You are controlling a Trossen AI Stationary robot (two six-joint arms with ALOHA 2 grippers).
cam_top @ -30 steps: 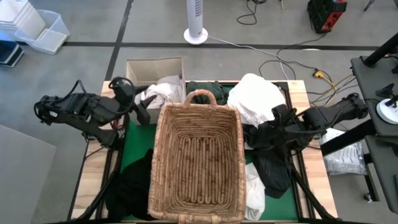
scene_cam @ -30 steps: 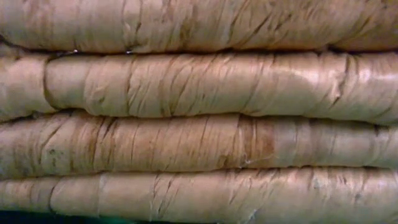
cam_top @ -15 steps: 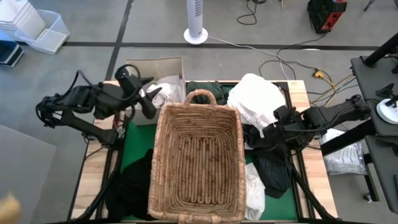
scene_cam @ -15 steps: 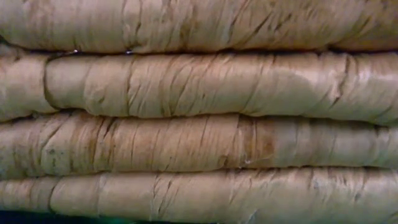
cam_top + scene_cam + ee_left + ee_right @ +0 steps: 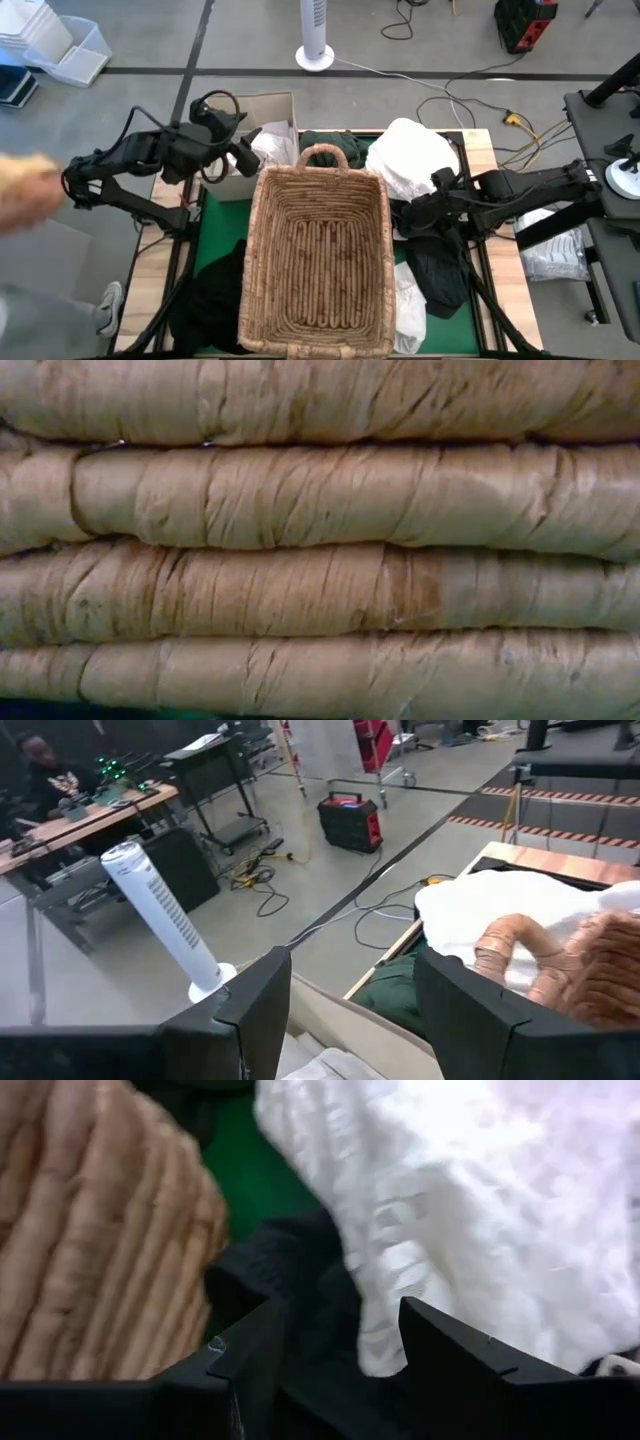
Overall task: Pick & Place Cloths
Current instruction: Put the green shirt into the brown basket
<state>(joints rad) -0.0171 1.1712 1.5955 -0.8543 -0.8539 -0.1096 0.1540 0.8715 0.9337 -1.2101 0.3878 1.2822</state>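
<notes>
left gripper (image 5: 247, 152) rose, apart | right gripper (image 5: 335, 1342) apart, perhaps touching black cloth (image 5: 300, 1275)

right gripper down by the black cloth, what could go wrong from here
The right gripper, open, sits low where a black cloth meets the white cloth; closing might catch both. It is also close to the basket wall, so a lift could nudge the basket. The left gripper, open with nothing between its fingers, hangs high over the cardboard box with the white cloth.
</notes>
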